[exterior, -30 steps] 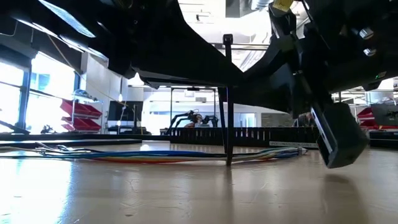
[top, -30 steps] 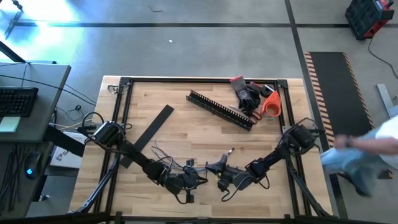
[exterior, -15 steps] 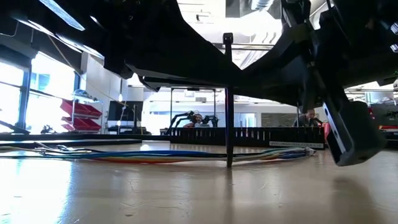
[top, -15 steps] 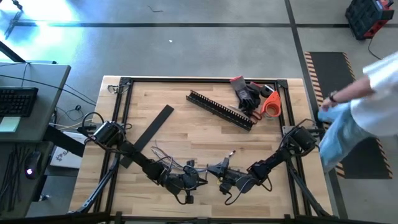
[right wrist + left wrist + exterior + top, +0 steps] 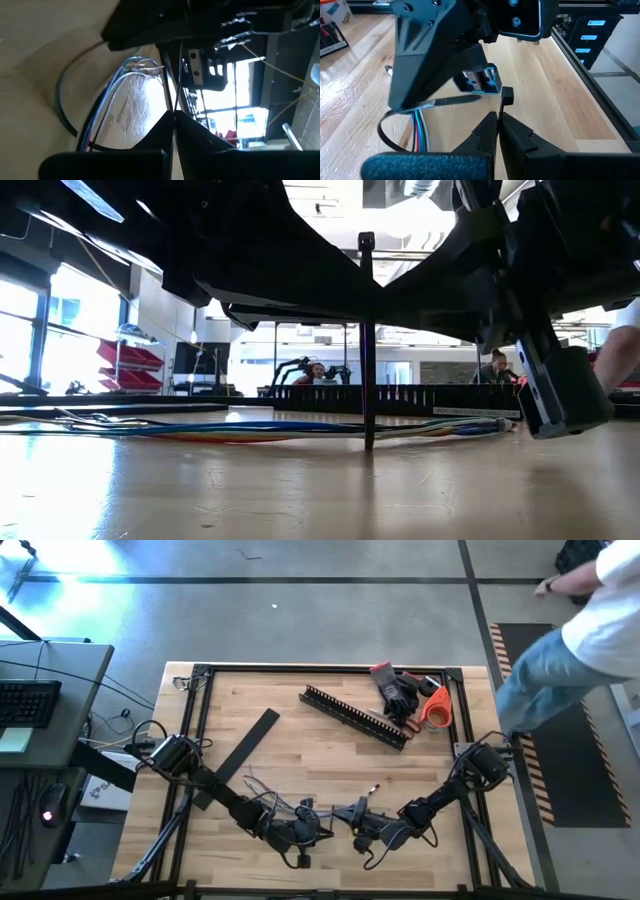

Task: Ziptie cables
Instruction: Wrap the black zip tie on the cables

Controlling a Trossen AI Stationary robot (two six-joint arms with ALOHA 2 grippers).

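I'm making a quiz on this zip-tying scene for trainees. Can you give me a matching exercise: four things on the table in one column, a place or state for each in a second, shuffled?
Things:
1. cables
2. zip tie
3. comb-toothed channel
4. flat black strip

Places or states:
A. lies diagonally towards the table's far edge, beside the gloves
B. standing upright between the two arms
C. lying flat along the tabletop in a bundle
D. lies diagonally on the table's left half

Pairs: 1-C, 2-B, 3-A, 4-D

Left claw (image 5: 318, 830) and right claw (image 5: 352, 818) meet tip to tip low at front centre; both arms angled inward; fingers pressed together.
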